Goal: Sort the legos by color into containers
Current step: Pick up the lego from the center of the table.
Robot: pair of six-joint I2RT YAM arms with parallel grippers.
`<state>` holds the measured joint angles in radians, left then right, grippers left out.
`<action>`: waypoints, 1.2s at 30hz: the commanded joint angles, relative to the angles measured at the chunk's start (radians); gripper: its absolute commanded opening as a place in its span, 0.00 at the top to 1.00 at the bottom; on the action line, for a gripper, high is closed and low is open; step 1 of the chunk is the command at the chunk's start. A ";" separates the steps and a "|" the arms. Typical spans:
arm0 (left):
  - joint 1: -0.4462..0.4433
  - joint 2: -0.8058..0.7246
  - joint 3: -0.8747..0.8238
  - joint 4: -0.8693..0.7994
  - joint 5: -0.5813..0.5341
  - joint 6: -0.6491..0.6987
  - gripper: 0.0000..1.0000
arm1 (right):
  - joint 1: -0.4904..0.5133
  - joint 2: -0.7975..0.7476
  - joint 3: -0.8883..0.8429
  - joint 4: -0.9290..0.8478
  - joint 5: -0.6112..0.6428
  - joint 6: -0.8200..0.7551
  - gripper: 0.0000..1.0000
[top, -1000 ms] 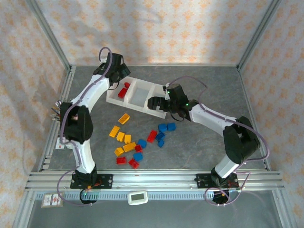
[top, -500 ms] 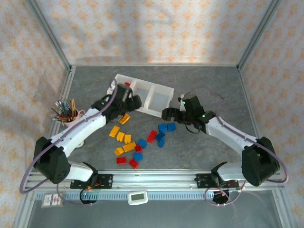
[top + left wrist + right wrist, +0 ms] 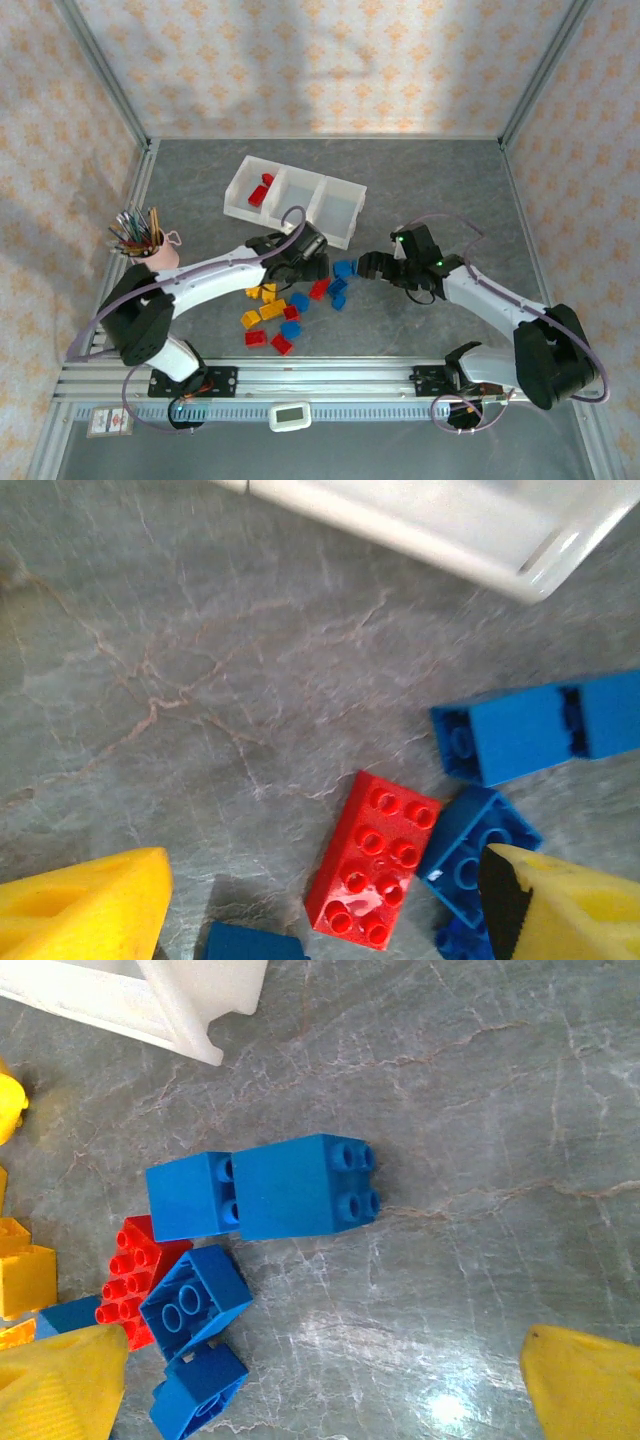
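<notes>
The left end effector (image 3: 320,908) is released and empty over a red lego (image 3: 375,870) on the table (image 3: 150,630). The right end effector (image 3: 325,1380) is released and empty, with blue legos (image 3: 300,1188) just ahead.

Both arms reach low and inward, left gripper (image 3: 306,266) just in front of the tray (image 3: 262,219), jaws apart, right gripper (image 3: 364,265) off its right corner, jaws wide, both empty.

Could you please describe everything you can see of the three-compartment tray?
The tray looks like one piece of translucent-white plastic: three rectangular open-topped bins joined side by side. It sits flat on the grey marbled table, turned at a slant, on the far side of the loose bricks. Its left bin holds red bricks; I see no bricks in the middle and right bins. Nothing else appears to touch it.
</notes>
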<state>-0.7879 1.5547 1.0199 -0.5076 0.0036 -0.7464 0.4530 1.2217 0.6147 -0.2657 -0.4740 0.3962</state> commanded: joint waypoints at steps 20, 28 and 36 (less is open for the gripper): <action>-0.031 0.234 0.092 0.052 0.066 0.104 0.30 | -0.010 0.004 -0.012 0.032 -0.002 0.017 0.00; -0.019 0.242 0.099 0.011 -0.031 0.069 0.36 | -0.009 -0.001 -0.005 0.032 -0.001 0.015 0.00; 0.030 0.198 0.051 0.023 -0.001 0.061 0.39 | -0.009 0.008 0.008 0.034 -0.007 0.017 0.00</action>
<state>-0.7631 1.7859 1.0836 -0.4644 0.0139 -0.6735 0.4503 1.2240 0.6098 -0.2462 -0.4793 0.4076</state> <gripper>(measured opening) 0.610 0.997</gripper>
